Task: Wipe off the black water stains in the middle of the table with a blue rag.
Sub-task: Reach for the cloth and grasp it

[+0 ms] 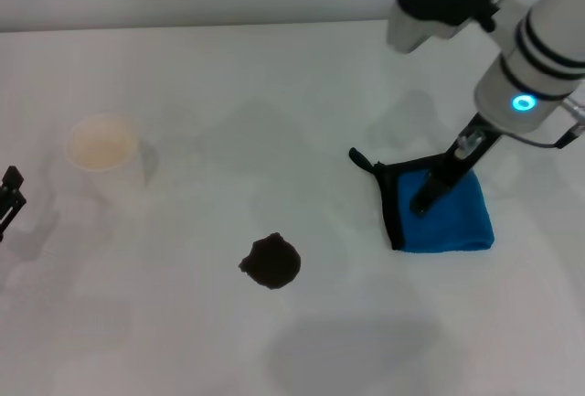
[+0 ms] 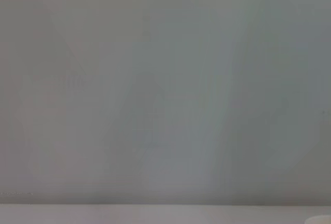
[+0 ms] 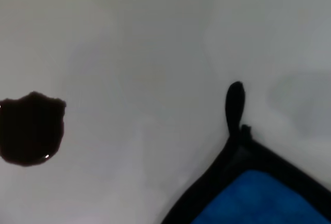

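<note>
The black water stains (image 1: pixel 271 262) form one ragged dark blot near the middle of the white table (image 1: pixel 274 85). To its right lies the blue rag (image 1: pixel 457 224), black-edged, with its loop (image 1: pixel 358 158) pointing to the back left. My right gripper (image 1: pixel 425 199) reaches down from the upper right, and its tip hovers above the rag. In the right wrist view the blot (image 3: pixel 31 128) lies apart from the rag's corner (image 3: pixel 258 198) and loop (image 3: pixel 235 105). My left gripper (image 1: pixel 9 199) sits parked at the far left edge.
A white paper cup (image 1: pixel 105 151) stands upright on the left side of the table, beyond the blot. The left wrist view shows only a plain pale surface.
</note>
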